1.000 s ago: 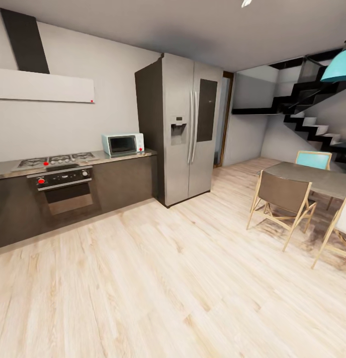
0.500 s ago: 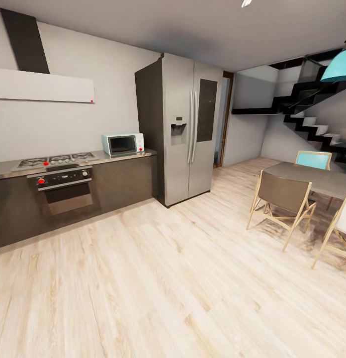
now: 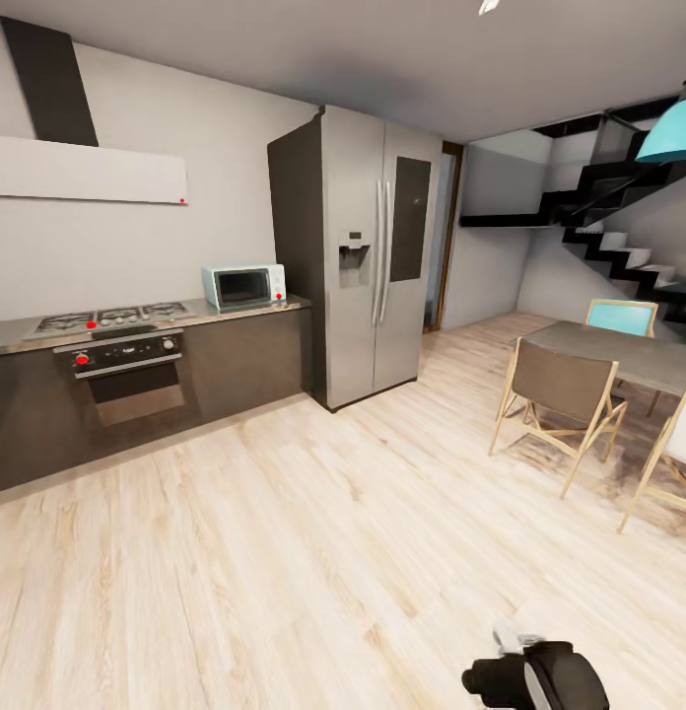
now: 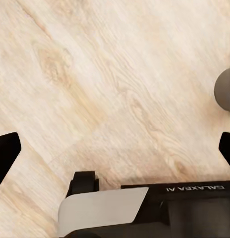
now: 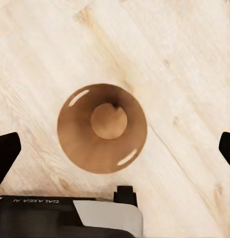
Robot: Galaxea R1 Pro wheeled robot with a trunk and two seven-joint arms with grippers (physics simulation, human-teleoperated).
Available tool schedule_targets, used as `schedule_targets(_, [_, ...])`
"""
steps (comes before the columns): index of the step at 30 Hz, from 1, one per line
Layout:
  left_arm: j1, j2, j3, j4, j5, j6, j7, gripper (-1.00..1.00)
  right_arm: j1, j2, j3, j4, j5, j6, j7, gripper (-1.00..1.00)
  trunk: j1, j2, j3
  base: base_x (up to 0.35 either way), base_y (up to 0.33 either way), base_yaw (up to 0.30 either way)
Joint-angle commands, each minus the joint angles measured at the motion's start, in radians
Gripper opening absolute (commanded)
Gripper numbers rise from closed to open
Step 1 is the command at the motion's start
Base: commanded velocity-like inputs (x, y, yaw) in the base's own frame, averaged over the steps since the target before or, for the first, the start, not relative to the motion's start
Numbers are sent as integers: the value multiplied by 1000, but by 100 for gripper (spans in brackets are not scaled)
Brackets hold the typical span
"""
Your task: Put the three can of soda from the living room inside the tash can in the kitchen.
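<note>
Lower right of my head view: right arm (image 3: 535, 675) newly risen into frame. Tash can (image 5: 101, 127) under right gripper (image 5: 115, 148), fingers spread, empty; no cans aboard.

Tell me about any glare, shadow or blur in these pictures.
Right wrist view: two curved white highlights gleam on the glossy inner wall of the tash can, sharp-edged against the wood floor. Left wrist view: a soft shadow lies on the floor by the robot's base. Head view: the fridge shows a dull sheen; the chairs cast faint shadows.
</note>
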Motion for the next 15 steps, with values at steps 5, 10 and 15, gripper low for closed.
schedule_targets(5, [-2,0,-1,-142,42,88,-7,100,-14,-29,-17,-41,3,1,0,100,0,0,0,0,0,0])
schedule_targets(10, [-2,3,-5,-168,92,99,-9,100,-44,-56,-21,-22,1,1,-1,100,0,0,0,0,0,0])
schedule_targets(15, [-7,7,-3,-126,104,50,-6,100,-101,-64,-23,136,1,1,-4,100,0,0,0,0,0,0])
